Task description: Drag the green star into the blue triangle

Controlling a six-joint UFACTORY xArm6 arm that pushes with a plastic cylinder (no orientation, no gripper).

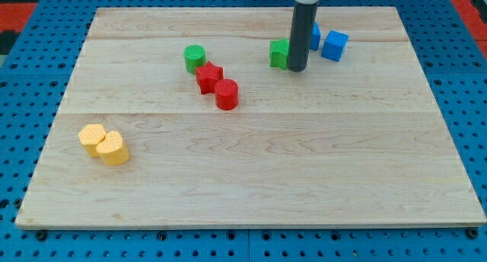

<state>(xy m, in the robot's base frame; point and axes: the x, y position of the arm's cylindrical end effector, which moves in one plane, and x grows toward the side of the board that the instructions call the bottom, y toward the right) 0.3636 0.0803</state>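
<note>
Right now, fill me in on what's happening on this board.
A single arm with a dark rod is working near the view's top. My tip sits against the right side of a green block, whose shape the rod partly hides. Just behind the rod is a blue block, mostly hidden, with a blue cube to its right. Left of them lie a green cylinder, a red star and a red cylinder; two yellow blocks lie at lower left.
</note>
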